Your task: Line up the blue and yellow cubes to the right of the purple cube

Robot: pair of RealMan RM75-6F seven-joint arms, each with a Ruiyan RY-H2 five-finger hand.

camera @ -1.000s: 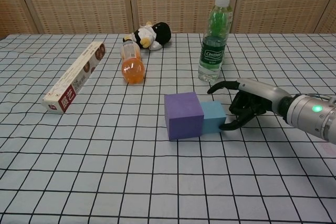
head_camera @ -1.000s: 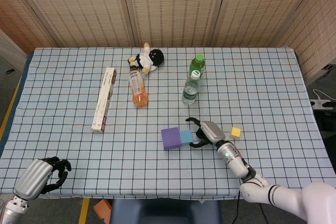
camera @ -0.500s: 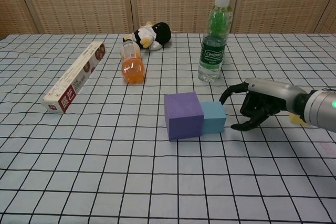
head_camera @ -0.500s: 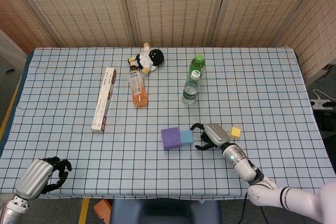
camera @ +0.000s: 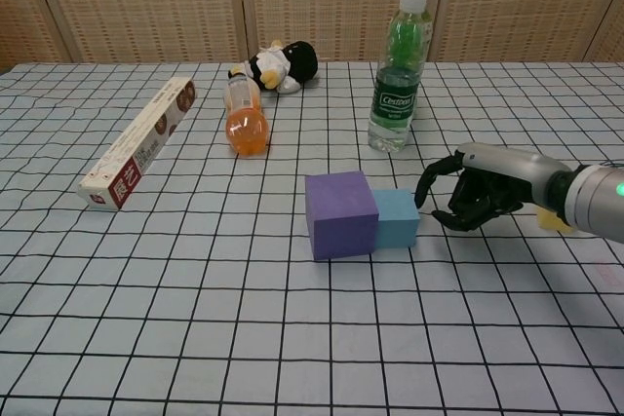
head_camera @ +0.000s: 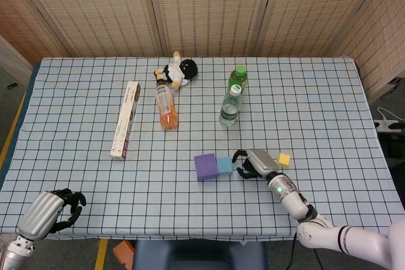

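The purple cube (head_camera: 205, 166) (camera: 339, 213) sits near the table's front middle. The smaller blue cube (head_camera: 224, 165) (camera: 397, 217) touches its right side. Just right of the blue cube, my right hand (head_camera: 250, 162) (camera: 472, 194) hovers a small gap away, fingers loosely curved and holding nothing. Right of that hand lies the small yellow cube (head_camera: 284, 159) (camera: 554, 222), which the forearm partly hides in the chest view. My left hand (head_camera: 56, 211) is at the front left corner, fingers curled in on nothing.
At the back stand a green-capped water bottle (camera: 398, 73), a lying orange drink bottle (camera: 245, 121) and a plush toy (camera: 278, 64). A long white and red box (camera: 138, 142) lies at the left. The checked cloth (head_camera: 329, 105) covers the table.
My right hand has let go of the blue cube and drawn back to the right, then curled its fingers in somewhat. The cubes and the left hand have not moved.
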